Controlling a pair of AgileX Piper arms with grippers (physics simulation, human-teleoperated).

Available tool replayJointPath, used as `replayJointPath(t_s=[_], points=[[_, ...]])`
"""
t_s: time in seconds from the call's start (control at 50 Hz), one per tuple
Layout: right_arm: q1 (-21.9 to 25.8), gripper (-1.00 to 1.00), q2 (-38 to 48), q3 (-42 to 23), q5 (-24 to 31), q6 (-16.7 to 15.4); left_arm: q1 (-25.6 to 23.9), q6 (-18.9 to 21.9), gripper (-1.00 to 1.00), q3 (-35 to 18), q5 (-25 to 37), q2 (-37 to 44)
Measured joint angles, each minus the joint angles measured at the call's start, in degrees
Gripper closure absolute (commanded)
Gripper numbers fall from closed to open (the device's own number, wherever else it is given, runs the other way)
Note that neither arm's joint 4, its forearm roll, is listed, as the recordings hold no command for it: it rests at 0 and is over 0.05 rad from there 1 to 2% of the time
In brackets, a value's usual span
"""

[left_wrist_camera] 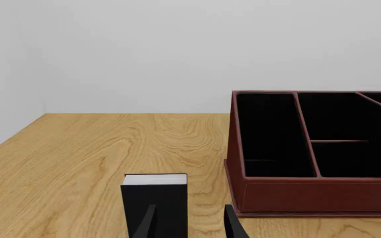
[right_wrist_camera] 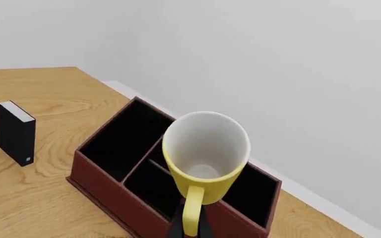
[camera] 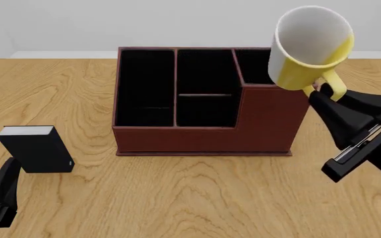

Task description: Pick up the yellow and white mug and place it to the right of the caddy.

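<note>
In the left wrist view, the left gripper shows only as two dark fingertips standing apart with nothing between them. Just ahead of them a small black box with a white top stands upright on the wooden table. The caddy sits beside that box, close but not touching, its black-lined compartments open to the camera. No writing can be read on either.

In the front view, the right gripper is raised at the caddy's taller end, its fingers clamped on the yellow loop handle of the yellow and white mug. The mug hangs clear of the table, tilted with its white inside turned toward the camera, and overlaps the caddy's taller end section in the picture. The left gripper rests low, well apart from the caddy, just on the near side of the black box. A tiny pale mark shows on that box's lower corner, too small to read.

In the right wrist view, the mug fills the middle, handle toward the camera and pinched between the right gripper's fingers at the frame edge. Behind it lies the caddy, and the black box stands well beyond the caddy's low end.
</note>
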Motion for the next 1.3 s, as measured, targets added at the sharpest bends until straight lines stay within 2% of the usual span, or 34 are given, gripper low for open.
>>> replayJointPath(t_s=[1.3], points=[[-12.07, 1.0, -7.95, -1.96, 8.19, 0.54, 0.0, 0.0, -1.0, 0.0, 0.0, 0.0]])
